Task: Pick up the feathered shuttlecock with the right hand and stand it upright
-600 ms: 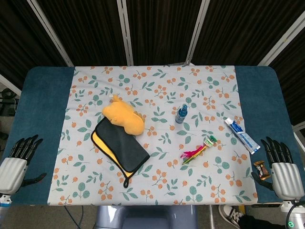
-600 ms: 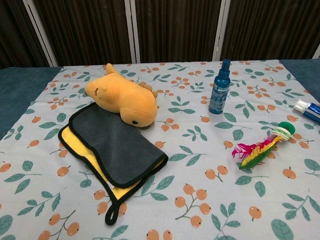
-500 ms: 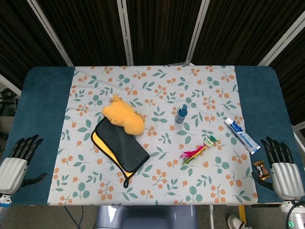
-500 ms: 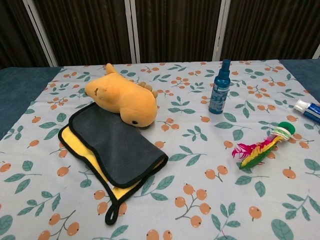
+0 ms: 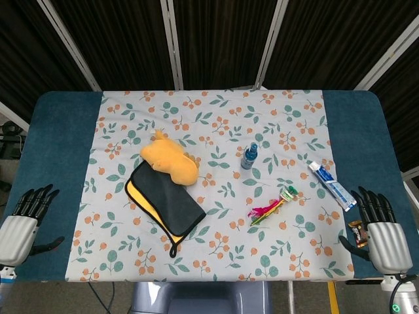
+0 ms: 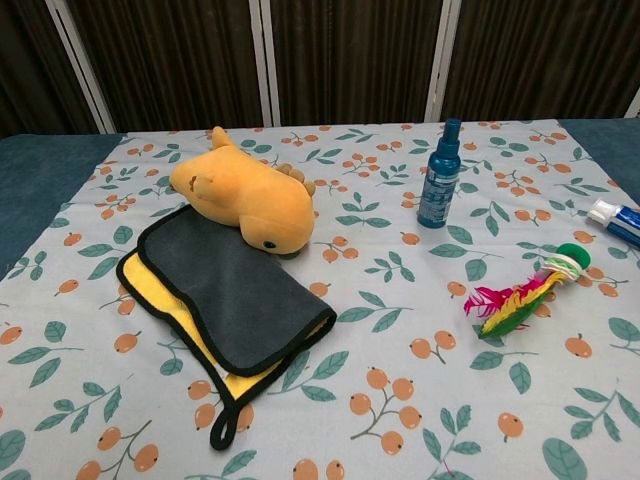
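The feathered shuttlecock (image 5: 273, 205) lies flat on the patterned cloth, right of centre, its green base toward the back right and its pink, yellow and green feathers toward the front left. The chest view shows the shuttlecock (image 6: 523, 292) at the right. My right hand (image 5: 378, 230) is moving above the table's front right corner, open and holding nothing, well to the right of the shuttlecock. At the front left corner my left hand (image 5: 22, 221) is open and holds nothing. Neither hand shows in the chest view.
A blue spray bottle (image 5: 249, 156) stands behind the shuttlecock. A toothpaste tube (image 5: 332, 185) lies to its right, and a small brown packet (image 5: 357, 231) sits beside my right hand. An orange plush toy (image 5: 169, 159) rests on a folded grey-and-yellow cloth (image 5: 165, 207) left of centre.
My right hand has shifted slightly left and toward the back. Nothing else has moved.
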Robot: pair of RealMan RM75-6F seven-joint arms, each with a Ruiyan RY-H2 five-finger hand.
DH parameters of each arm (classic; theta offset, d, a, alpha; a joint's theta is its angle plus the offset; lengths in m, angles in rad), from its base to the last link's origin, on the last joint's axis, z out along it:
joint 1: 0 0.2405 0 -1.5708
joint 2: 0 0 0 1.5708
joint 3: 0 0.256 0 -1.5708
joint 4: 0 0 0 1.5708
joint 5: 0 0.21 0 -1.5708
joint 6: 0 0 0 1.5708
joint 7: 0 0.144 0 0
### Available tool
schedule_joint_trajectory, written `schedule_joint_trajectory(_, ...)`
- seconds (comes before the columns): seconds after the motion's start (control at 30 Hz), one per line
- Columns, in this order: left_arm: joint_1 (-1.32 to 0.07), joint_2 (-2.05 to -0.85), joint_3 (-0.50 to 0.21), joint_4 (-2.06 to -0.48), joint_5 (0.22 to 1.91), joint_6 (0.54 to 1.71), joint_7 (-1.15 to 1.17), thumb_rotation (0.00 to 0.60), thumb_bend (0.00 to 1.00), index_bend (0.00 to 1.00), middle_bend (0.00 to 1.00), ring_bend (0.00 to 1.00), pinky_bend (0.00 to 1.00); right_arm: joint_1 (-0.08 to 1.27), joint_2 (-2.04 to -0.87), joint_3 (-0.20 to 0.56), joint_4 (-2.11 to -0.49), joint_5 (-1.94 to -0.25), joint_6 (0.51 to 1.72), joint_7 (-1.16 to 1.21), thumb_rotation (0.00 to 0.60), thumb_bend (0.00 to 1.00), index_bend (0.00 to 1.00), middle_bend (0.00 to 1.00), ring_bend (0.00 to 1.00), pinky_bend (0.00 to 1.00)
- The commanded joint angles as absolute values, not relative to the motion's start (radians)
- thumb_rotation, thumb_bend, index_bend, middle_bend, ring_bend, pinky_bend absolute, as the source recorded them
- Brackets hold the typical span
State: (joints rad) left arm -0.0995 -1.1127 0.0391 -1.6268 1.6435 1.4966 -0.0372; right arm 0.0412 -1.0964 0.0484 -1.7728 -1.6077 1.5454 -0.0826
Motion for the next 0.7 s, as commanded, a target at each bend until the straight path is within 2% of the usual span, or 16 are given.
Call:
schedule_joint_trajectory(0.03, -0.099, -1.113, 0.039, -1.627, 1.643, 1.497, -0.037, 0.598, 0.17, 0.00, 0.00, 0.00, 0.00, 0.069, -1.116, 0.043, -1.787, -1.655, 1.525, -0.089, 0.600, 0.11, 0.11, 0.00, 0.00, 0.00)
schedule_joint_trajectory(0.37, -0.094, -1.111, 0.038, -1.630, 1.641, 1.505, -0.038, 0.597, 0.17, 0.00, 0.00, 0.00, 0.00, 0.205, -1.227, 0.043, -1.768, -1.716, 1.345, -0.124, 0.600, 0.14, 0.26, 0.08, 0.00, 0.00)
schedule_joint_trajectory(0.7, -0.092, -1.104, 0.039, -1.629, 1.634, 1.505, -0.063, 0.598, 0.17, 0.00, 0.00, 0.00, 0.00, 0.304, -1.415, 0.090, -1.669, -1.623, 1.228, -0.136, 0.600, 0.17, 0.37, 0.14, 0.00, 0.00)
